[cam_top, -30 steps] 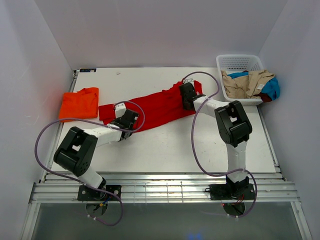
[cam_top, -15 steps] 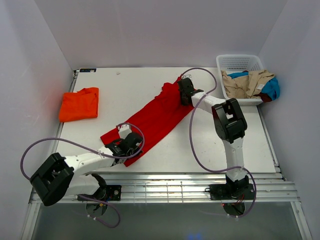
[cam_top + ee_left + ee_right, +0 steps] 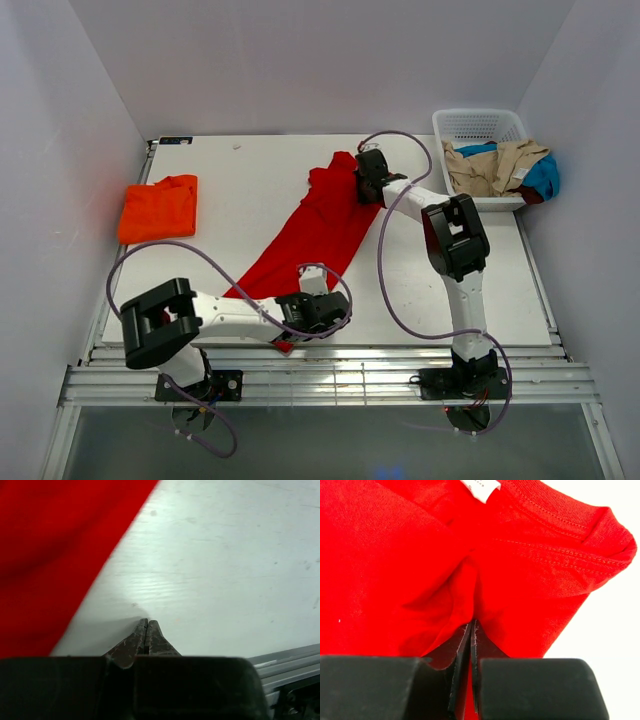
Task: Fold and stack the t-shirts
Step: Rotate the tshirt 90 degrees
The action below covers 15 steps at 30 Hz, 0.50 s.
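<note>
1. Fingers [image 3: 131, 644] of your left gripper [image 3: 146, 626] are pressed together with no gap. Their tips point at the bare table [image 3: 225, 555], and no cloth shows between them. From above, this gripper [image 3: 322, 308] sits near the table's front edge. Far to its left, by the left edge, a folded orange t-shirt [image 3: 160, 207] lies flat and well apart from everything else.
2. Your red t-shirt [image 3: 315, 225] is drawn out into a long diagonal strip, running from the front middle of the table up toward the back right. Its near end passes under your left arm. In the left wrist view, the red cloth [image 3: 45, 555] lies just to the left of the closed fingertips.
3. Your right gripper [image 3: 367, 185] is at the far end of that strip. Seen from the wrist, its fingers [image 3: 487, 650] are clamped on a pinch of the red fabric [image 3: 410, 565], which puckers into a fold right at the tips [image 3: 471, 626]. A white tag [image 3: 482, 489] and a stitched edge show just beyond.
4. At the back right corner stands a white basket [image 3: 480, 122] holding a heap of clothes [image 3: 495, 165], tan and blue, spilling over its right rim.
</note>
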Each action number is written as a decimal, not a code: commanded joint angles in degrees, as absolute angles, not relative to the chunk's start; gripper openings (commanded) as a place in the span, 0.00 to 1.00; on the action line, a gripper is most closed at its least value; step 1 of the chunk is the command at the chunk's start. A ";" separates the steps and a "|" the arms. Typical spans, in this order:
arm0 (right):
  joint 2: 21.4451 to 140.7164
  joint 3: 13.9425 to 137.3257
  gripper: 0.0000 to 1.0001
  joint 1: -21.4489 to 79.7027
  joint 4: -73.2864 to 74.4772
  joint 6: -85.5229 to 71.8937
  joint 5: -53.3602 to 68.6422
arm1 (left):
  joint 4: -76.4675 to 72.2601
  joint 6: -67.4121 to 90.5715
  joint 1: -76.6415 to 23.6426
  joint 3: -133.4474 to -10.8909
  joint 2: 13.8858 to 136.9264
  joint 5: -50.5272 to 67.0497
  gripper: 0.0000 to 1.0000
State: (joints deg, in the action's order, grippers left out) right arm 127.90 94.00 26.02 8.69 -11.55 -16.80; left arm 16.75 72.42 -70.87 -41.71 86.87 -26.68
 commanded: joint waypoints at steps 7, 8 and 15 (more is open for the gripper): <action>135.08 104.93 0.08 21.10 6.42 -11.51 1.47 | 9.50 65.49 -71.72 -52.28 94.39 -30.58 0.00; 136.57 105.81 0.08 20.92 5.98 -11.60 3.32 | 9.49 64.09 -71.81 -53.34 94.57 -31.54 0.00; 144.83 119.34 0.08 18.81 6.59 -14.06 8.43 | 1.01 44.77 -67.69 -57.93 92.91 -33.15 0.00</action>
